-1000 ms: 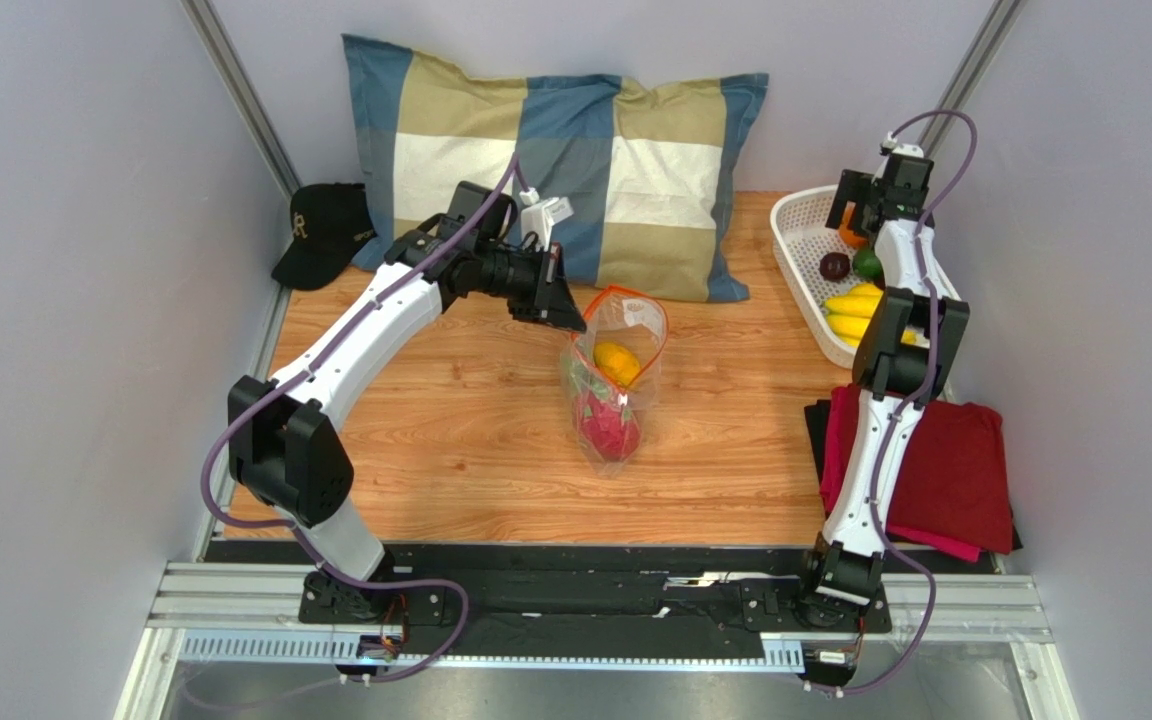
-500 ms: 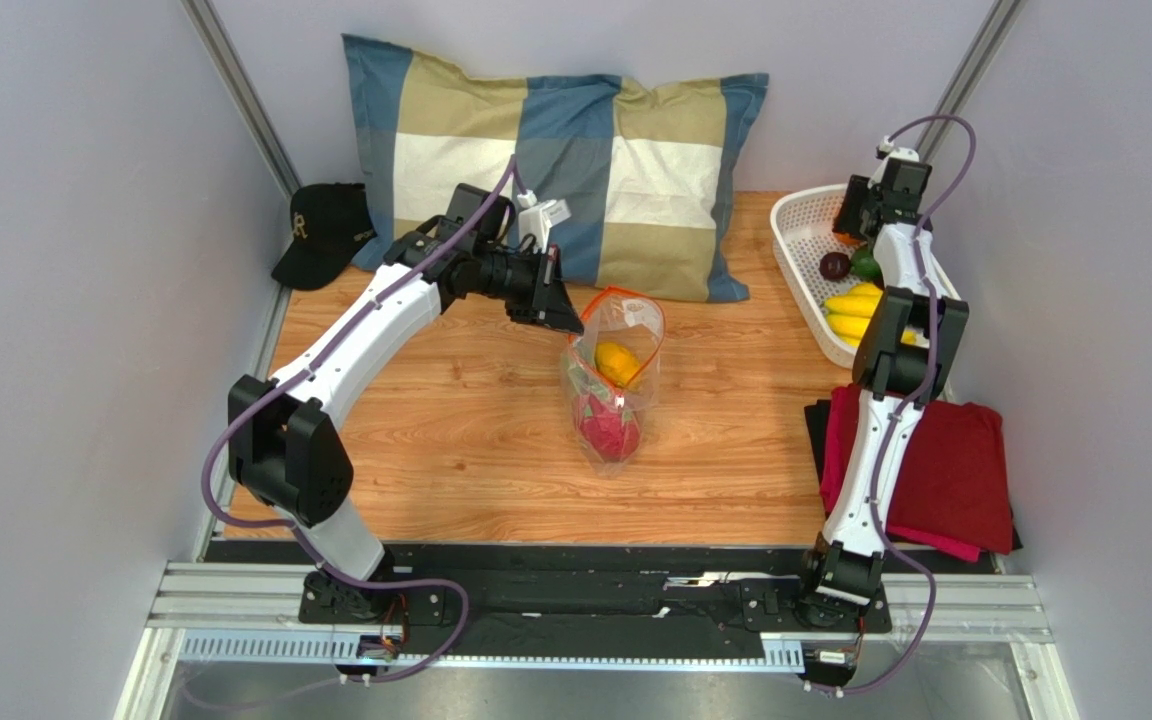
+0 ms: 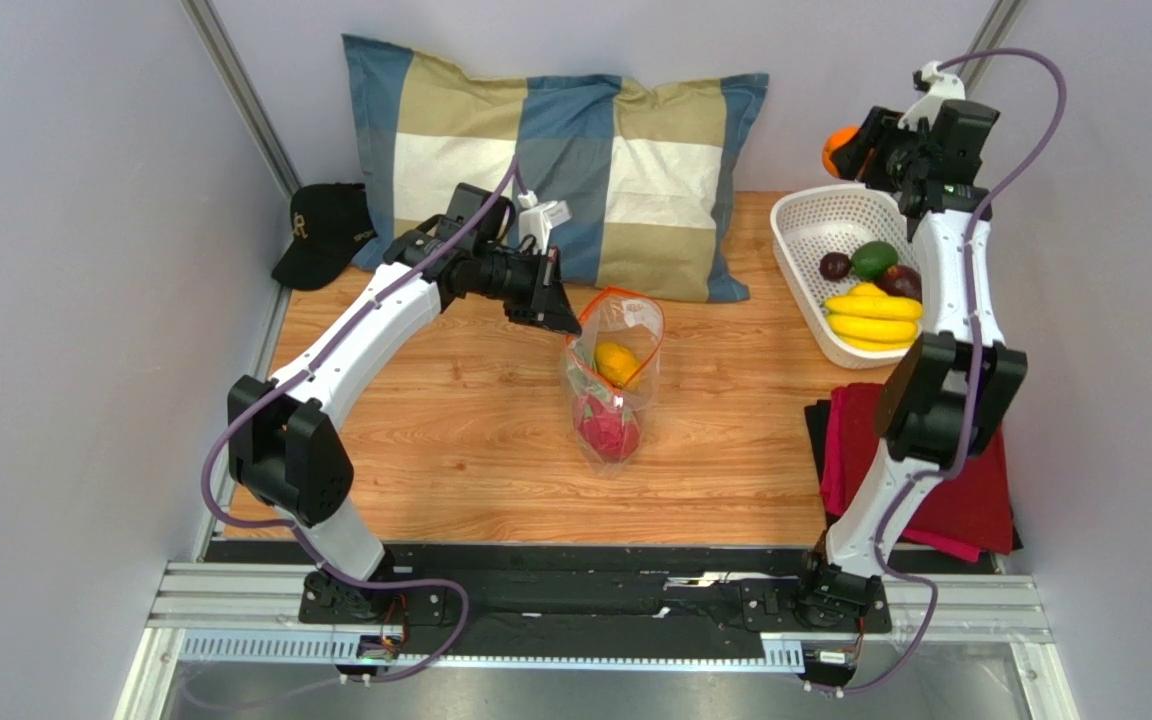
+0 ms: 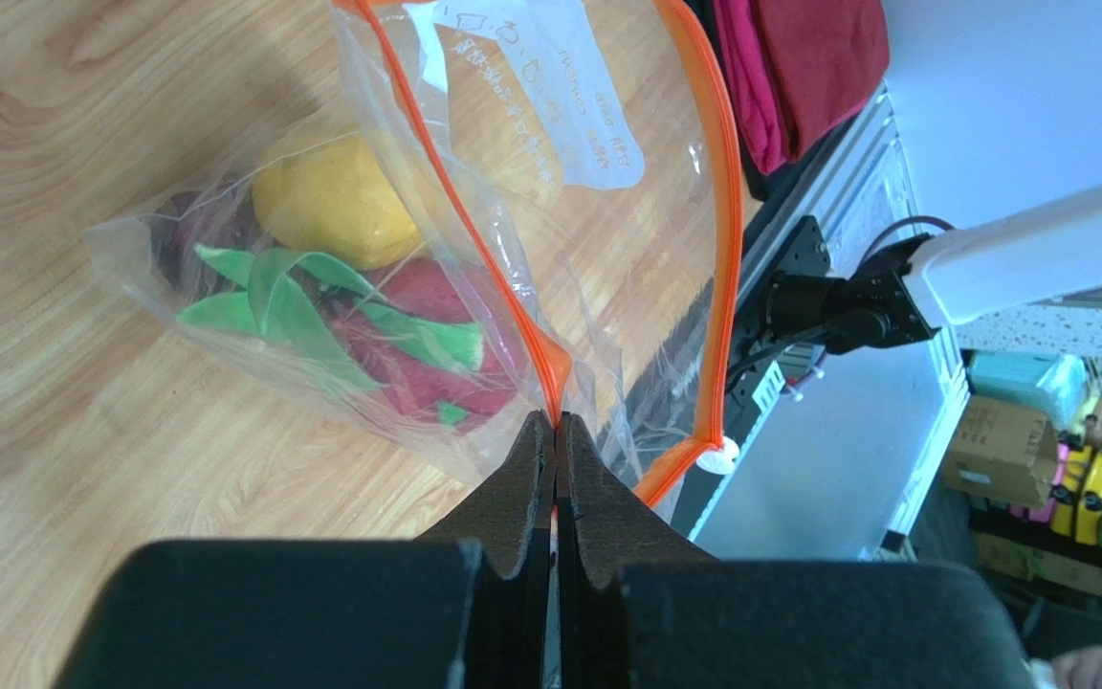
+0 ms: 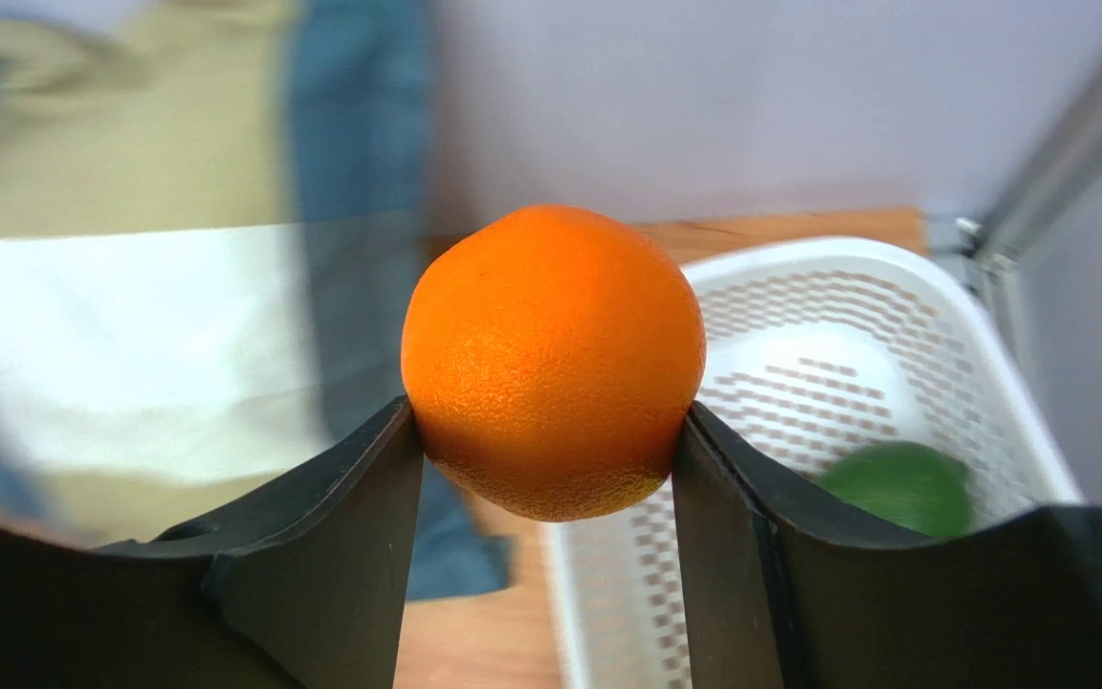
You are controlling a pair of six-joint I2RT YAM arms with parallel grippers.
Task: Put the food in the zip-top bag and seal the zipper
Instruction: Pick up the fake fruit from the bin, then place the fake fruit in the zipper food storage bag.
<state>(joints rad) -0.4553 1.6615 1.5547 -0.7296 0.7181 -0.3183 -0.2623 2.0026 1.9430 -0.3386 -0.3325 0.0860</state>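
The clear zip-top bag [image 3: 615, 375] lies mid-table with its mouth held up and open; its orange-red zipper [image 4: 722, 216] rims the mouth. Inside are a yellow fruit [image 4: 330, 201] and a magenta dragon fruit [image 4: 399, 338] with green tips. My left gripper [image 3: 564, 315] is shut on the zipper strip at the mouth's left corner [image 4: 556, 427]. My right gripper [image 3: 850, 150] is shut on the orange [image 5: 554, 359], held high above the far edge of the white basket [image 3: 800, 248]. The banana bunch [image 3: 871, 317], a green fruit [image 3: 874, 258] and dark purple pieces [image 3: 835, 266] lie in the basket.
A checked pillow [image 3: 560, 158] leans on the back wall behind the bag. A black cap [image 3: 324, 233] lies at the far left. A red folded cloth [image 3: 950, 480] lies on a dark mat at the near right, under my right arm.
My right gripper has risen out of the basket with the orange in it, and the arm has swung up and right. The left gripper and bag have stayed put.
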